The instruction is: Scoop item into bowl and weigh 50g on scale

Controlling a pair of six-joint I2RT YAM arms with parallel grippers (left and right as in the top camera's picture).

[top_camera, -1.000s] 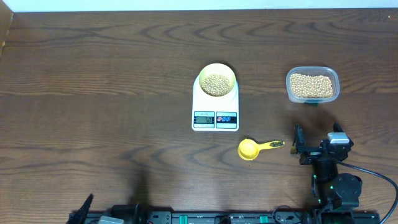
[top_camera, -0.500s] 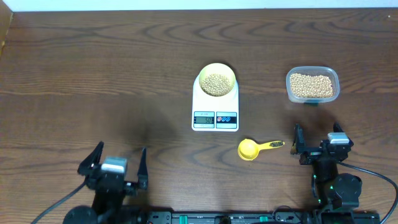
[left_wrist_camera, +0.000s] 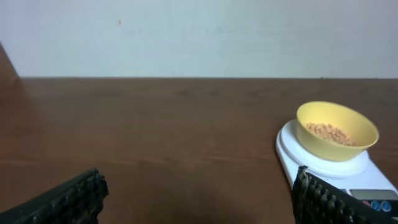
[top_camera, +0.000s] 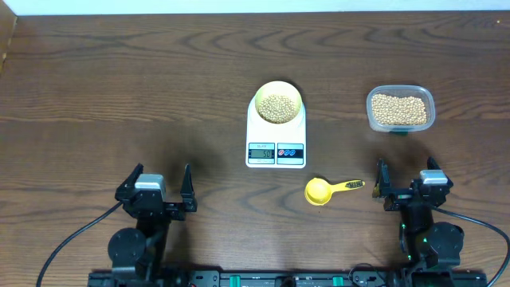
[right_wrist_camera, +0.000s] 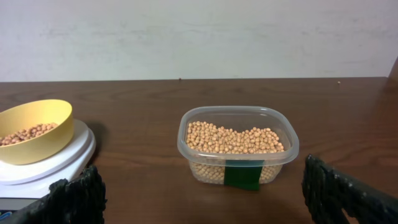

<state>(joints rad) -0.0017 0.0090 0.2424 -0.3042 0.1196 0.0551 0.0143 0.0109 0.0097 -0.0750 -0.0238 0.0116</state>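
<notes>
At table (top_camera: 119,80) centre: bowl (top_camera: 278,84) of beans (top_camera: 277,108) stood on scale (top_camera: 276,143); tub (top_camera: 401,109) with more beans well to its right. Scoop (top_camera: 323,190) lay between scale and right gripper (top_camera: 406,179). Left gripper (top_camera: 162,179), lower in view half a second earlier, had advanced up the table, jaws spread, empty. Right gripper unmoved, jaws spread, empty. Bowl, scale, scoop, tub unchanged.

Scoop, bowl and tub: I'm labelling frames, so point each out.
scoop (top_camera: 317,191), overhead view, its round cup.
bowl (left_wrist_camera: 333,149), left wrist view, front outer wall.
tub (right_wrist_camera: 208,168), right wrist view, front wall.
</notes>
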